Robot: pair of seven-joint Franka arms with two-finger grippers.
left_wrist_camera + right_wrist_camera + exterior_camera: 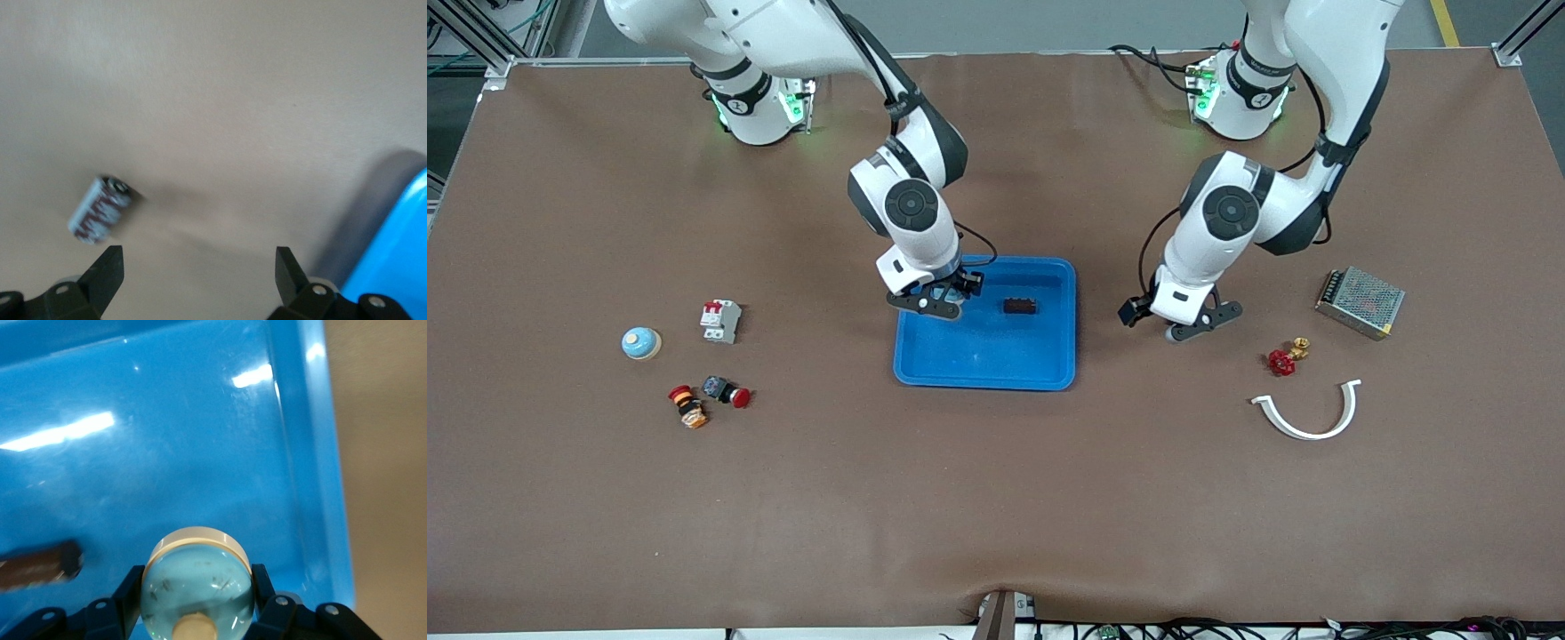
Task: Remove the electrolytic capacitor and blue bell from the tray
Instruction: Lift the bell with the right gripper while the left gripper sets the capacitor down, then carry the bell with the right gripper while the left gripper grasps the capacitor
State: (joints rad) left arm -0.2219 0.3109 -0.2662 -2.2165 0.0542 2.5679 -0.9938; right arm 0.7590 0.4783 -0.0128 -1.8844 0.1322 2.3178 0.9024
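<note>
**Right gripper clamps the blue bell over the tray; capacitor already out on the counter**

The right gripper (936, 300) is raised over the tray (1040, 369), at the corner toward the right arm's end and farthest from the front camera. Its fingers are drawn in narrow against the sides of the blue bell (197, 587), a glassy pale-blue dome on a cream base with a cream knob on top. A dark, oblong part (1020, 307) lies on the tray floor beside it, apart from the gripper.

The left gripper (1199, 325) hangs spread wide and empty over the bare counter (996, 498), just beside the tray on the left arm's end. In the left wrist view, the electrolytic capacitor (101, 208) lies on its side on the counter, clear of the fingers and outside the tray.

A second, similar bell (641, 343) rests on the counter toward the right arm's end, near a circuit breaker (720, 321) and two push buttons (710, 397).

The main risk is the grip itself: the dome is smooth and rounded, so the bell could squirt out as it is raised. It is close to the rim, which could catch it on the way out. The capacitor, being a cylinder lying flat, could roll if nudged.
</note>
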